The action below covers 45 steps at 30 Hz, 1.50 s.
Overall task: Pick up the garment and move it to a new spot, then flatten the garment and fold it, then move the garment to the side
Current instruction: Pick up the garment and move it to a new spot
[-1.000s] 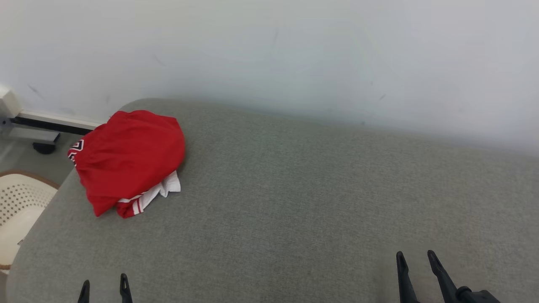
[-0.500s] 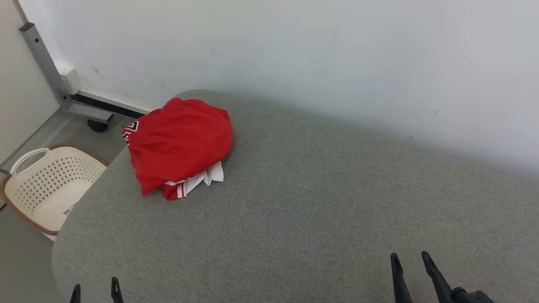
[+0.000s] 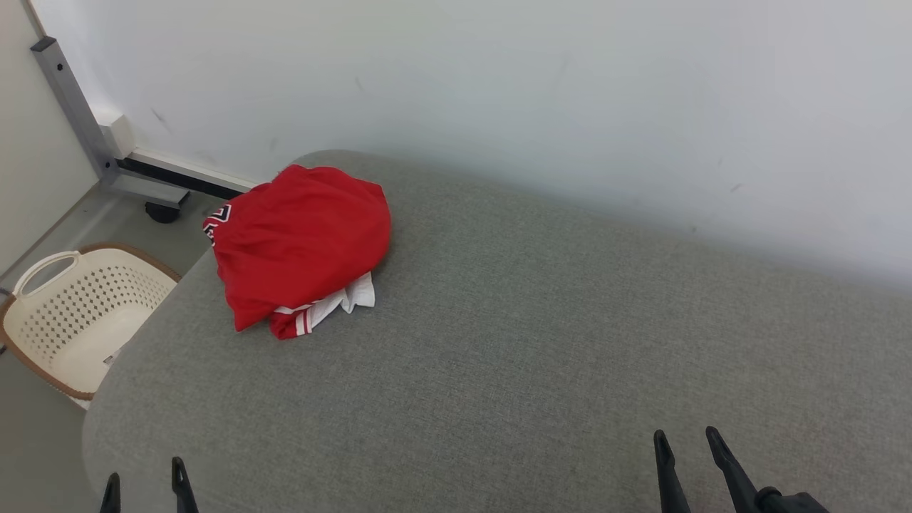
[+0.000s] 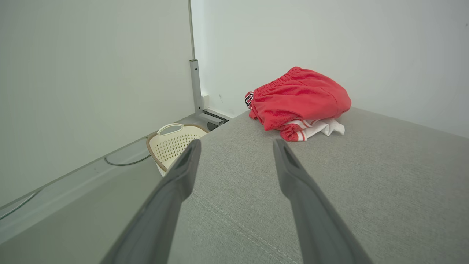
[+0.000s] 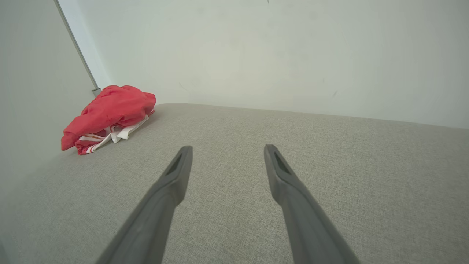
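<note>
A red garment (image 3: 299, 239) with white striped trim lies bunched in a heap at the far left corner of the grey fabric surface (image 3: 541, 342). It also appears ahead in the left wrist view as the garment (image 4: 298, 101) and far to the left in the right wrist view as the garment (image 5: 110, 113). My left gripper (image 3: 142, 479) is open at the lower left, well short of the heap, holding nothing. At the lower right, my right gripper (image 3: 685, 443) is open and empty over bare fabric.
A cream perforated laundry basket (image 3: 78, 313) stands on the floor left of the surface; the same basket (image 4: 174, 141) lies beyond the left fingers. A metal frame leg on a caster (image 3: 153, 192) stands behind it. A pale wall runs close along the far edge.
The head camera has swung left, bringing the basket and frame leg into view. In the last half second the left gripper's tips sit slightly higher in view and further left; the garment lies unmoved.
</note>
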{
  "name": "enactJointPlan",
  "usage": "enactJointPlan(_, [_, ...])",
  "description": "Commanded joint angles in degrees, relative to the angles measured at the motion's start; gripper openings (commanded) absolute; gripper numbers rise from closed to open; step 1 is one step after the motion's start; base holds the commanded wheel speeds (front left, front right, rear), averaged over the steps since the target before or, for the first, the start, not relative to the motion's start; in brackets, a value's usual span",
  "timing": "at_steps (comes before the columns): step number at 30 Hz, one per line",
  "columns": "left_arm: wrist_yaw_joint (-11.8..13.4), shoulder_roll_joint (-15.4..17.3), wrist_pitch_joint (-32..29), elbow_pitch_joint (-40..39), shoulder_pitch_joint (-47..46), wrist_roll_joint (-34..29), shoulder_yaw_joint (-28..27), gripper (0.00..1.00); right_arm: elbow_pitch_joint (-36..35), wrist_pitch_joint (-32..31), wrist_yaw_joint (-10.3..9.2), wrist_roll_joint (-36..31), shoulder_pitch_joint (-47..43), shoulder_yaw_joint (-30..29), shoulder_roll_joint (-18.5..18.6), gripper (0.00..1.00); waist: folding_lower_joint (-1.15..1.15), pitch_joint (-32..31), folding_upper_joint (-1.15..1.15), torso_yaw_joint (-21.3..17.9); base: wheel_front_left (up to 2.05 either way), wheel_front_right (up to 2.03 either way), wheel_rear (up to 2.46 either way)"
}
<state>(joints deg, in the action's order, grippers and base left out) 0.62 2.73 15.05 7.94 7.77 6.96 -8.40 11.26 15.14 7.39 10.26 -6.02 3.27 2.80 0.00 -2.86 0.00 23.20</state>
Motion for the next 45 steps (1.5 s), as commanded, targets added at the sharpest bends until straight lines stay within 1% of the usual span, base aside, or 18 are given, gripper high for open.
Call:
enactJointPlan(1, [0.17, 0.25, 0.14, 0.43, -1.90, 0.84, -0.34, 1.00, -0.04, 0.09, 0.19, -0.23, 0.14, 0.30, 0.16, 1.00, 0.00, 0.54, 0.00, -1.17, 0.00, 0.00, 0.00])
enactJointPlan(6, [-1.05, 0.22, 0.13, 3.57, -6.21, 1.98, -1.76, 1.00, -0.24, 0.10, 0.19, -0.99, 1.38, 0.46, 0.18, 1.00, 0.00, 1.42, 0.00, -3.79, 0.00, 0.00, 0.00])
enactJointPlan(13, [-3.18, 0.74, 0.12, 12.21, -17.01, 3.90, -6.16, 1.00, -0.62, 0.09, 0.19, -2.74, 4.12, 0.43, 0.19, 1.00, 0.00, 4.72, 0.00, -10.06, 0.00, 0.00, 0.00])
enactJointPlan(21, [-5.66, 5.48, 0.14, 23.62, -30.69, 6.43, -10.34, 1.00, -1.14, 0.09, 0.19, -3.00, 8.19, 0.00, 0.14, 1.00, 0.00, 10.55, 0.00, -17.87, 0.00, 0.00, 0.00])
enactJointPlan(25, [-6.64, 9.34, -0.04, 31.30, -37.10, 7.84, -11.07, 1.00, -1.37, 0.09, 0.19, -2.24, 9.93, -0.06, 0.16, 1.00, 0.00, 13.17, 0.00, -21.48, 0.00, 0.00, 0.00])
enactJointPlan(30, [-7.09, 13.59, -1.43, 39.02, -43.13, 8.70, -10.95, 1.00, -1.45, 0.09, 0.19, -1.27, 11.89, -0.25, 0.11, 1.00, 0.00, 15.75, 0.00, -25.24, 0.00, 0.00, 0.00])
enactJointPlan(35, [-6.71, 17.16, -3.11, 45.81, -47.27, 9.12, -11.31, 1.00, -1.39, 0.09, 0.19, -0.50, 13.07, 0.13, 0.12, 1.00, 0.00, 17.54, 0.00, -28.26, 0.00, 0.00, 0.00])
enactJointPlan(38, [-6.73, 18.94, -4.84, 49.78, -49.11, 9.66, -11.64, 1.00, -1.45, 0.09, 0.19, -0.30, 13.32, -0.04, 0.12, 1.00, 0.00, 18.11, 0.00, -29.36, 0.00, 0.00, 0.00])
enactJointPlan(40, [-6.30, 20.22, -6.14, 52.27, -49.79, 9.35, -11.37, 1.00, -1.38, 0.09, 0.19, -0.25, 13.49, -0.18, 0.12, 1.00, 0.00, 18.37, 0.00, -29.81, 0.00, 0.00, 0.00])
enactJointPlan(45, [-4.87, 22.41, -14.93, 60.33, -51.64, 10.23, -11.46, 1.00, -1.28, 0.09, 0.19, -0.46, 13.28, -0.20, 0.13, 1.00, 0.00, 18.27, 0.00, -30.42, 0.00, 0.00, 0.00])
